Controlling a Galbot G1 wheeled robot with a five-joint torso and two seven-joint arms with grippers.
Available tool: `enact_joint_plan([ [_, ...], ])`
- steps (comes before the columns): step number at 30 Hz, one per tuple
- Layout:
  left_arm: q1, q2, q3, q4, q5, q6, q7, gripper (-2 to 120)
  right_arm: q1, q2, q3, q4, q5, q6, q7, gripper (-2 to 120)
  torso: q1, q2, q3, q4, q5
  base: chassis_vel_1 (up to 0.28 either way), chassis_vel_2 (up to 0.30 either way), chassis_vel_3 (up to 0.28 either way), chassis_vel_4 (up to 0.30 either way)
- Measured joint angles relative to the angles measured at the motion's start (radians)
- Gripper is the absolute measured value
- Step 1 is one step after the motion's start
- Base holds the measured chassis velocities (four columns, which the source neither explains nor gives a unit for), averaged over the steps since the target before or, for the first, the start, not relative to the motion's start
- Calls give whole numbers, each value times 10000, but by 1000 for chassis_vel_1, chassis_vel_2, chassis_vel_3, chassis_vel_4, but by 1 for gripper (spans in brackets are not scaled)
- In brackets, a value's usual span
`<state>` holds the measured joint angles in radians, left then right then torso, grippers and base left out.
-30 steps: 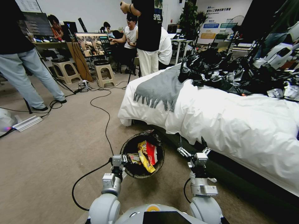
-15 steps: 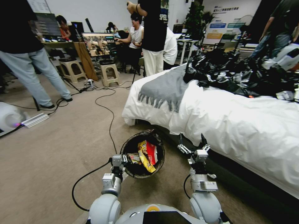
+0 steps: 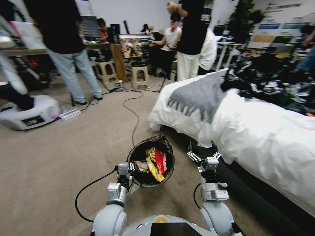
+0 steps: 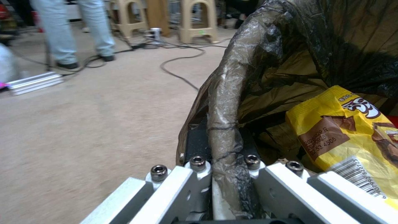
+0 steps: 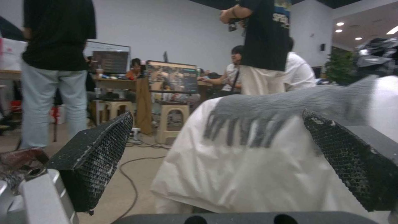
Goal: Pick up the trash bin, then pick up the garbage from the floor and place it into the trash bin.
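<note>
The trash bin [image 3: 135, 156], lined with a black bag, hangs just ahead of me above the carpet. My left gripper [image 3: 130, 167] is shut on its near rim; in the left wrist view the bag-covered rim [image 4: 226, 102] runs between the fingers [image 4: 198, 140]. Garbage lies inside the bin: a yellow snack wrapper [image 3: 151, 164] [image 4: 344, 124] and a red piece [image 3: 160, 160]. My right gripper [image 3: 202, 152] is held up to the right of the bin, beside the bed, open. Nothing sits between its black pads [image 5: 95, 155].
A bed with a white duvet [image 3: 262, 137] and grey throw [image 3: 200, 95] fills the right; black plastic bags [image 3: 272, 82] are piled on it. A cable [image 3: 131, 114] crosses the carpet ahead. A white machine base [image 3: 29, 111], stools [image 3: 139, 75] and standing people lie to the left and beyond.
The whole view has swung left, so the bed now sits farther right and a white machine base shows at left. Both arms and the held bin keep their places.
</note>
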<state>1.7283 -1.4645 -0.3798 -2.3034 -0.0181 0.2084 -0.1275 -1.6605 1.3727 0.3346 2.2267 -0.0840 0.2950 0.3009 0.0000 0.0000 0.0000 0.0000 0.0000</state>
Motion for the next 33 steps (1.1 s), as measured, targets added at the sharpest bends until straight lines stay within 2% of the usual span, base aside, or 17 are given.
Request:
enact_joint_plan([
  [21, -62, 9, -260, -189, -217, 67, 34, 0, -7, 35, -49, -238, -214, 147, -69, 100, -1, 0, 0, -1, 0, 124, 123, 130, 124],
  [33, -63, -18, -261, 44, -206, -108, 82, 0, 33, 107, -115, -289, -269, 216, -69, 100, 0, 0, 0, 2, 0, 119, 125, 120, 121],
])
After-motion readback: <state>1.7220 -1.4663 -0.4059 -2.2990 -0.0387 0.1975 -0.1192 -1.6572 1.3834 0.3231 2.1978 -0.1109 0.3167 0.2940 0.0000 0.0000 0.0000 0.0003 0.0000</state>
